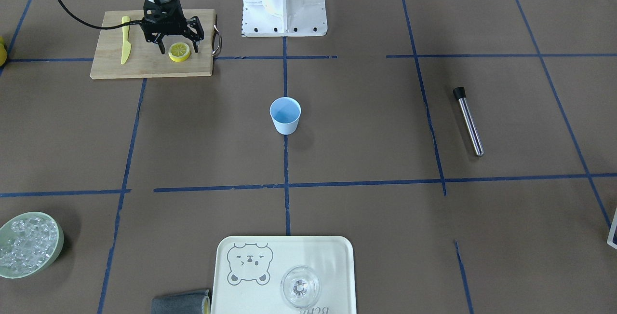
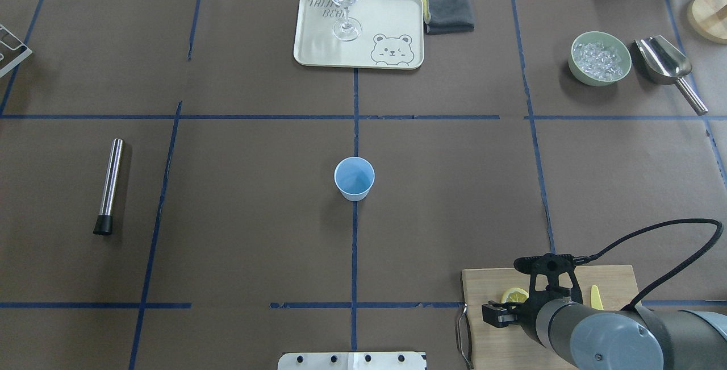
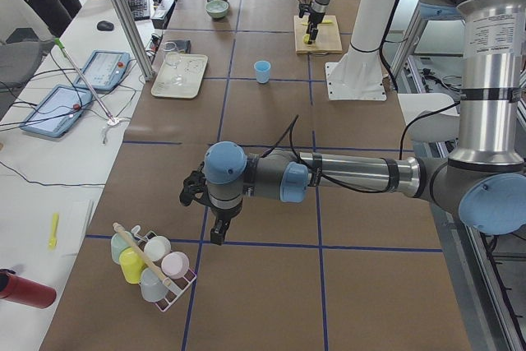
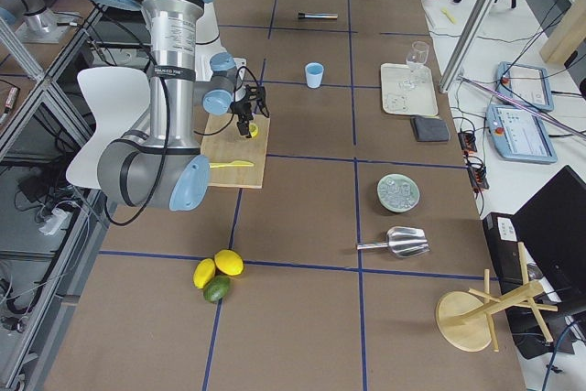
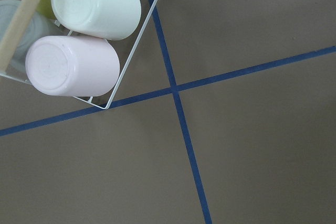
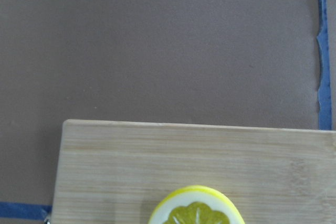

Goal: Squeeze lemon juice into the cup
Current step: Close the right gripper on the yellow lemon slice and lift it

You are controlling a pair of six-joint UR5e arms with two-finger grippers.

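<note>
Over the wooden cutting board (image 1: 144, 65) the right gripper (image 1: 178, 47) points straight down, jaws spread wide, nothing held. On the board the lemon (image 1: 179, 52) lies cut face up, between the two fingertips; contact with either finger not discernible. Also on the board: a yellow plastic knife (image 1: 125, 40), apart from the lemon, on the gripper's other side. At table centre the cup (image 2: 354, 178) stands upright on a blue tape line, well apart from board and lemon. Far down the table the left gripper (image 3: 215, 234) hangs low near a wire rack of cups (image 3: 152, 267); jaws spread wide
</note>
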